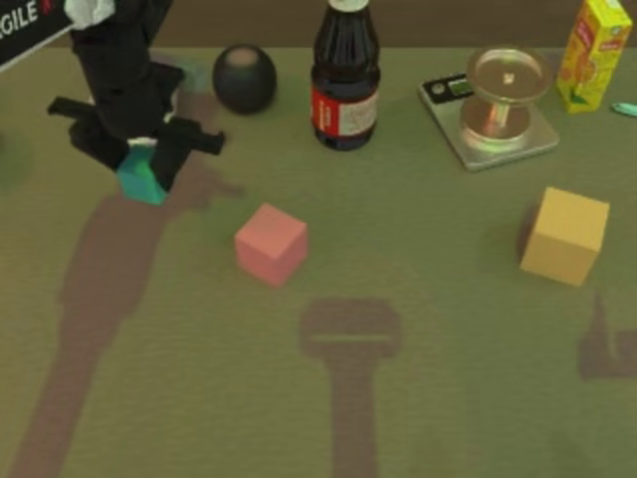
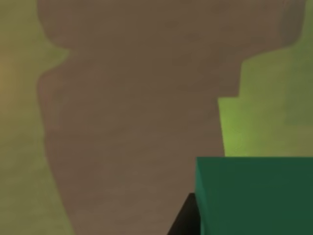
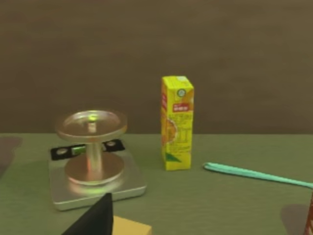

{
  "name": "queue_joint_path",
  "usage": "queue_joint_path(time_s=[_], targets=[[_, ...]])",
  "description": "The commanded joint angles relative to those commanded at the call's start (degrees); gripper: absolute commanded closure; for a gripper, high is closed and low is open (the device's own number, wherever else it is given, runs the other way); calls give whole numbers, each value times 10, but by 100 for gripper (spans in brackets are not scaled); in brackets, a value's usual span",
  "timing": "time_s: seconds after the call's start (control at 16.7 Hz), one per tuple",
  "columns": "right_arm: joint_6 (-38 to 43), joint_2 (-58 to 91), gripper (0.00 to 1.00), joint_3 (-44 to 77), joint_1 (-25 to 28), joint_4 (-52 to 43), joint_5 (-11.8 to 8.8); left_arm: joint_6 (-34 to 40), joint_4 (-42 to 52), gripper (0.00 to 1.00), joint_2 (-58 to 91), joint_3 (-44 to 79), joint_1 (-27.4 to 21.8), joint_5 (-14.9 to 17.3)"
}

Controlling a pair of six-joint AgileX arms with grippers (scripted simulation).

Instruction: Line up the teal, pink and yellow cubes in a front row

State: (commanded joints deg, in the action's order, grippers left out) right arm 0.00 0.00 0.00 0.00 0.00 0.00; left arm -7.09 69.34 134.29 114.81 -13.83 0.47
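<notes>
Gripping the teal cube (image 1: 141,179) in my left gripper (image 1: 149,159), I hold it above the table's far left; my right arm sits off-view. If my pinch is shallow, the cube could twist loose before reaching the pink cube (image 1: 271,243) and yellow cube (image 1: 565,235).

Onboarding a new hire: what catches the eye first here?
The left gripper at the table's left rear, clamped on the teal cube above its own long shadow. Then the pink cube at centre and the big yellow cube at right, both untouched.
</notes>
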Motion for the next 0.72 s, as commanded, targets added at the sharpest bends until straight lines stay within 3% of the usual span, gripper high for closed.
queue_joint_path(time_s=[0.72], targets=[[0, 0, 0, 0, 0, 0, 0, 469, 64, 100, 38, 94, -316, -13]])
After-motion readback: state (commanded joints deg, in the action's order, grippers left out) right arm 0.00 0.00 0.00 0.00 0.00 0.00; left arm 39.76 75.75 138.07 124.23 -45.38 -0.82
